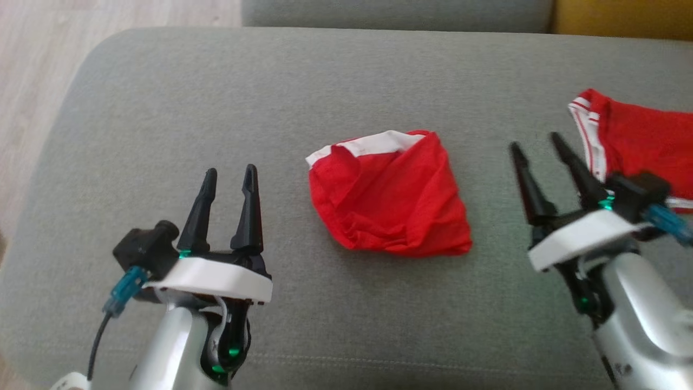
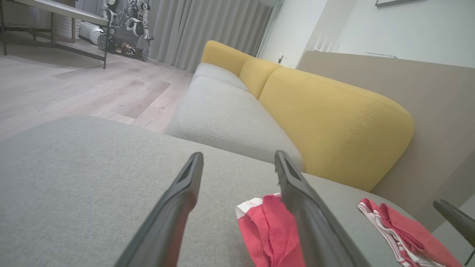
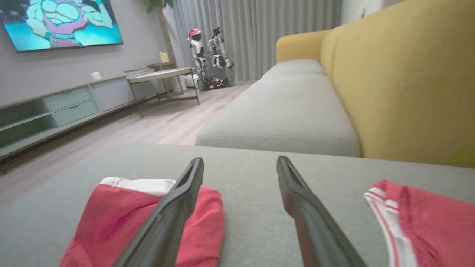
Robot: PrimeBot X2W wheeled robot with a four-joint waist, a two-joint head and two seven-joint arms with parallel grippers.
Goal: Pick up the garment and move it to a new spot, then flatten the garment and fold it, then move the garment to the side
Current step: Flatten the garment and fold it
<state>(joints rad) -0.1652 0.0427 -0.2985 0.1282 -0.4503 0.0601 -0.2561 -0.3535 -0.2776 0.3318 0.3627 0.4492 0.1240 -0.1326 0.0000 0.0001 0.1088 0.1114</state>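
Note:
The garment [image 1: 387, 195] is a red piece with a white band, lying crumpled in a rough bundle on the middle of the grey sofa cushion [image 1: 162, 108]. It also lies low in the left wrist view [image 2: 267, 226] and the right wrist view [image 3: 122, 218]. My left gripper [image 1: 230, 176] hovers open to the left of the garment, apart from it, with nothing between its fingers. My right gripper [image 1: 536, 141] stands open to the right of the garment, empty and clear of it.
A second red garment [image 1: 639, 141] with white striped trim lies at the cushion's right edge, just beyond my right gripper [image 3: 240, 163]. Yellow backrests [image 2: 334, 118] run along the far side. Wooden floor [image 1: 32, 65] lies past the cushion's left edge.

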